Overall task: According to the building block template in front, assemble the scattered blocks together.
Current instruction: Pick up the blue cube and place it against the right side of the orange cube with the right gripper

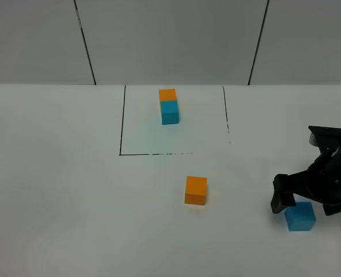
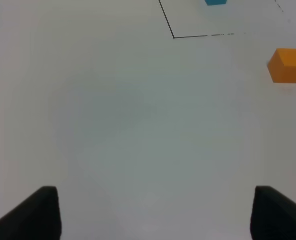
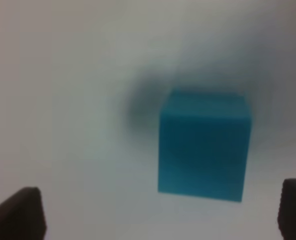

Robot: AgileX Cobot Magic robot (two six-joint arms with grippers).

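Observation:
The building block template (image 1: 169,106), a small orange cube joined to a cyan one, lies inside the black-lined square (image 1: 122,124); its cyan end shows in the left wrist view (image 2: 215,2). The loose orange cube (image 1: 196,190) sits in front of the square and also shows in the left wrist view (image 2: 287,65). The loose cyan cube (image 1: 300,217) lies at the right front. My right gripper (image 1: 297,199) is open and hovers right over it; in the right wrist view the cube (image 3: 203,145) is blurred, between and ahead of the gripper (image 3: 163,215). My left gripper (image 2: 155,215) is open and empty over bare table.
The white table (image 1: 60,190) runs back to a grey panelled wall (image 1: 170,40). The right arm (image 1: 332,173) comes in from the right edge. The left arm is out of the high view.

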